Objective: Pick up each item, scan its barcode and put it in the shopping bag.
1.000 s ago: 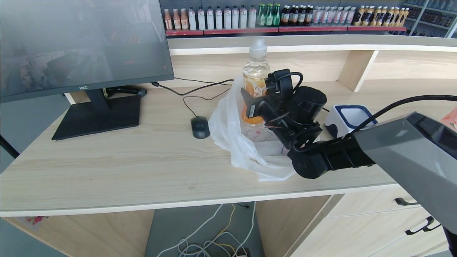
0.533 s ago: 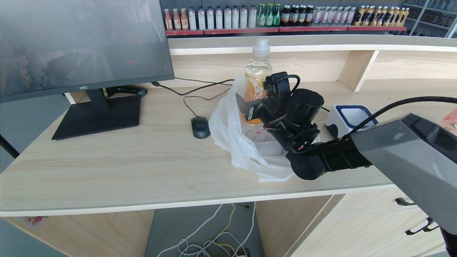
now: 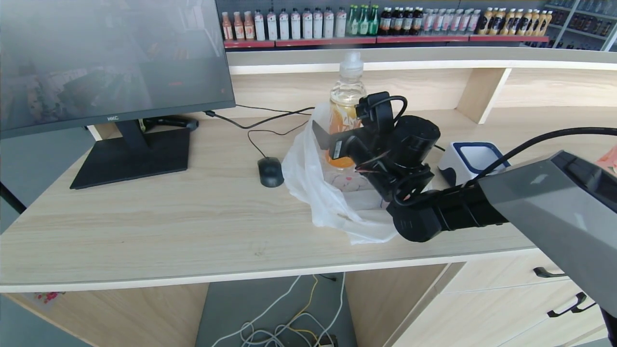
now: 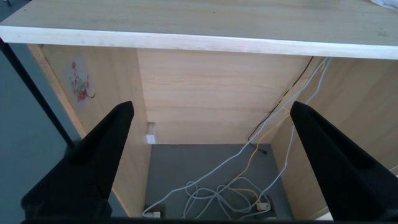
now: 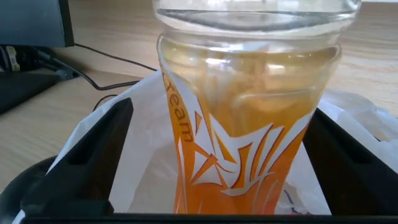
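So the right gripper [image 5: 222, 118] is spread open, one black finger on either side of the bottle [image 3: 345, 99]. White bag shows in the gap on one side, so it isn't squeezing anything. My read is that the bottle is standing on its own inside the shopping bag [image 3: 308, 178], upright, and the jaws are wide so the arm can back off without knocking it.

The bottle is clear plastic with pale liquid up top, an orange wrap label round a pinched waist, and a white cap. It's tall and narrow, so probably tippy. The bag is thin, crinkly, translucent film slumped on the pale wood-grain counter [image 3: 168, 217].

Just right of the bag sits a little white scanner [image 3: 470, 161] with a blue-rimmed window. To its left is a black mouse [image 3: 270, 171], and farther left the monitor [image 3: 111, 58]. The left gripper [image 4: 211, 143] hangs open just out past the counter's near edge, holding nothing and out of the way.
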Robot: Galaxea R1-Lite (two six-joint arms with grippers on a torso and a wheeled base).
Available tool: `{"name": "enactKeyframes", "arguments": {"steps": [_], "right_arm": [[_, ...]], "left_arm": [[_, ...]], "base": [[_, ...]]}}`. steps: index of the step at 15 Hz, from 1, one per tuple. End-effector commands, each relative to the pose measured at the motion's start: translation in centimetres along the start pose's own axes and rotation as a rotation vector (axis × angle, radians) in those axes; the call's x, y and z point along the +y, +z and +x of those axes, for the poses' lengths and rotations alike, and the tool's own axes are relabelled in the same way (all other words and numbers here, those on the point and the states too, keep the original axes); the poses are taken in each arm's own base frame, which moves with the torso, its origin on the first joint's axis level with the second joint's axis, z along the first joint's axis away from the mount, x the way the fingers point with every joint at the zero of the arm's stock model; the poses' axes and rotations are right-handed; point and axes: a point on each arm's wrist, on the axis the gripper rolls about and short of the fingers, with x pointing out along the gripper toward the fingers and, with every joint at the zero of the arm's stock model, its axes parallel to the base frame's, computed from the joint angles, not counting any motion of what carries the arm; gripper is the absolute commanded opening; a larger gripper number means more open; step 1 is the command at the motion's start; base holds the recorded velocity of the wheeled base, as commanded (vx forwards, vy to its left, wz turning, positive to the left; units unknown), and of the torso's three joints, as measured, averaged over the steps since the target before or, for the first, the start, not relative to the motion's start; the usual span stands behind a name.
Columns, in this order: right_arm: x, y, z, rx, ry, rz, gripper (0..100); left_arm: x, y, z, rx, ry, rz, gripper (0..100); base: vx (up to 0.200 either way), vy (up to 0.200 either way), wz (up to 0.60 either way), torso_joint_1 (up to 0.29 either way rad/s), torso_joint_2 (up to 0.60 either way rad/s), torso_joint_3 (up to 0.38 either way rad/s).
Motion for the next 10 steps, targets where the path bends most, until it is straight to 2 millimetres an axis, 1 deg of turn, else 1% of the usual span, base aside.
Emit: {"name": "enactKeyframes", "arguments": {"steps": [1,4,7,8,9,10], "right_arm": [[0.2,1.8,-0.3,-0.038,0.005,0.006,100],[0.3,3.9,-1.1,-0.075,0.010,0.015,100],[0.0,4.1,-2.5,-0.099,0.003,0.012,100],[0.0,4.2,-2.6,-0.102,0.003,0.013,100],[0.0,5.0,-3.7,-0.134,0.002,0.011,100],[0.0,5.4,-4.4,-0.139,0.005,0.011,100]], "left_arm": [[0.0,0.0,0.0,0.000,0.000,0.000,100],[0.0,0.0,0.0,0.000,0.001,0.000,100],[0.0,0.0,0.0,0.000,0.001,0.000,100],[0.0,0.0,0.0,0.000,0.000,0.000,100],[0.0,0.0,0.0,0.000,0.000,0.000,100],[0.0,0.0,0.0,0.000,0.001,0.000,100]], "base": [[0.000,0.000,0.00,0.000,0.00,0.000],[0.000,0.000,0.00,0.000,0.00,0.000],[0.000,0.000,0.00,0.000,0.00,0.000],[0.000,0.000,0.00,0.000,0.00,0.000],[0.000,0.000,0.00,0.000,0.00,0.000],[0.000,0.000,0.00,0.000,0.00,0.000]]}}
